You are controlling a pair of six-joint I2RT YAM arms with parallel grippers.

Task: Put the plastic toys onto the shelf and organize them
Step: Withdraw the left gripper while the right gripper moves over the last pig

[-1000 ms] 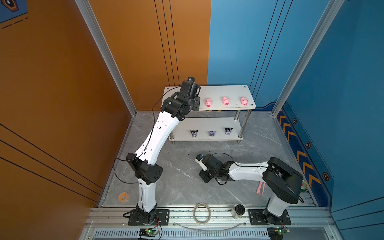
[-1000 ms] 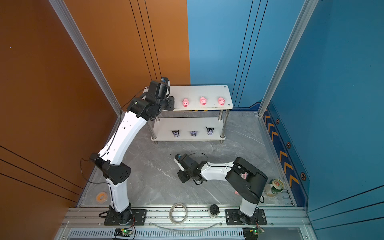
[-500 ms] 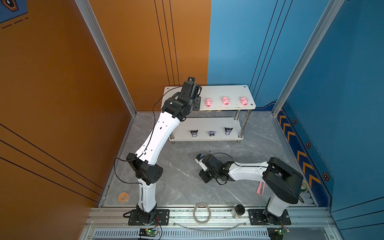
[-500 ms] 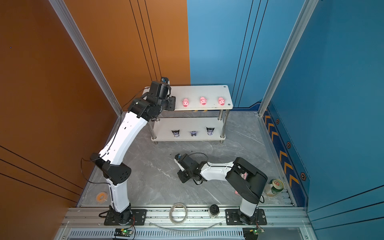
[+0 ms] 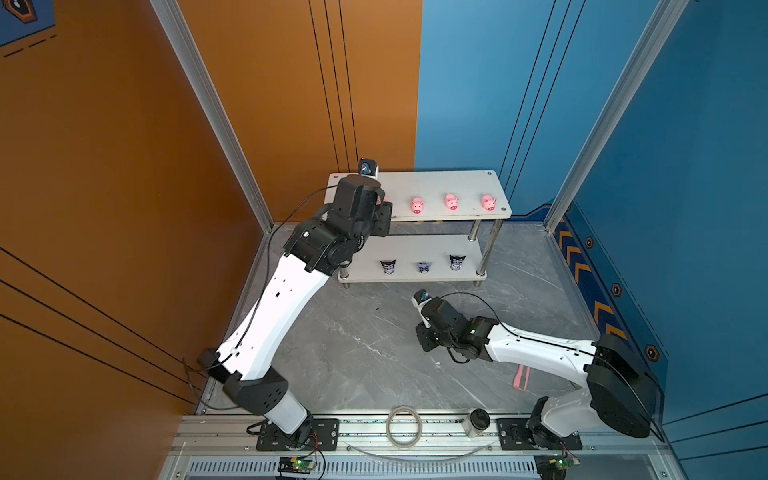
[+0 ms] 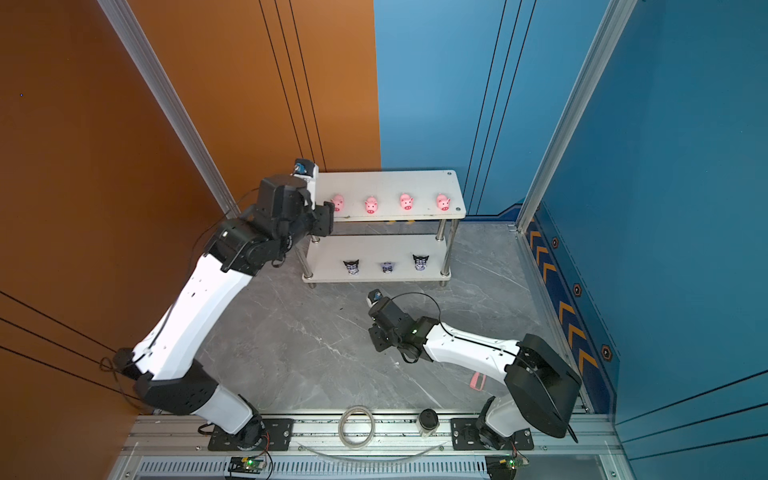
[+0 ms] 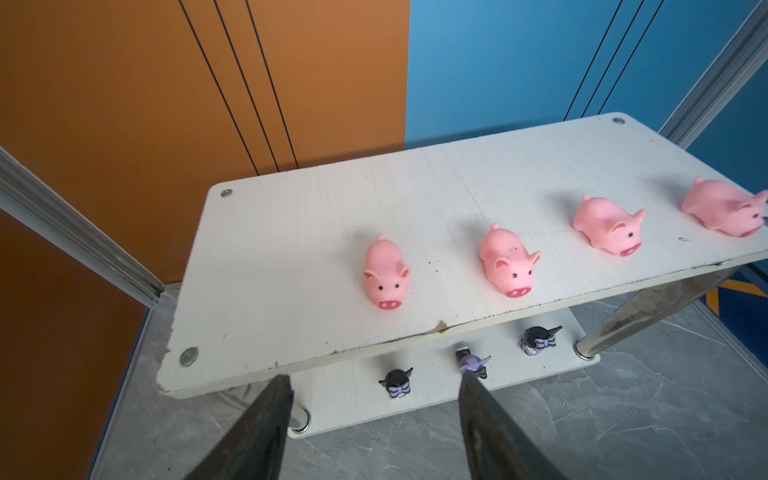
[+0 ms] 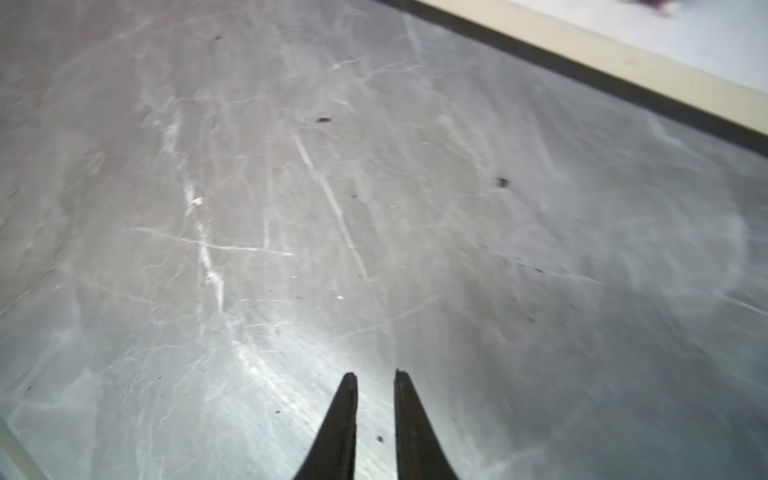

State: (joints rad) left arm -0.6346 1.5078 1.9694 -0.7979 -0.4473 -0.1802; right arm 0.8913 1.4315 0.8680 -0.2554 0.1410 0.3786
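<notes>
Left fingers stand apart, empty, before the shelf; right fingers — narrowly parted — hold nothing. The nearest pig looks light and squashy (pinch its flanks gently).

**Pigs above, eared figures below**

We see our left hand spread wide and empty in front of the shelf. Four pink pigs stand in a row on its top board, snouts toward us. Three eared figures stand on the lower board.
</notes>
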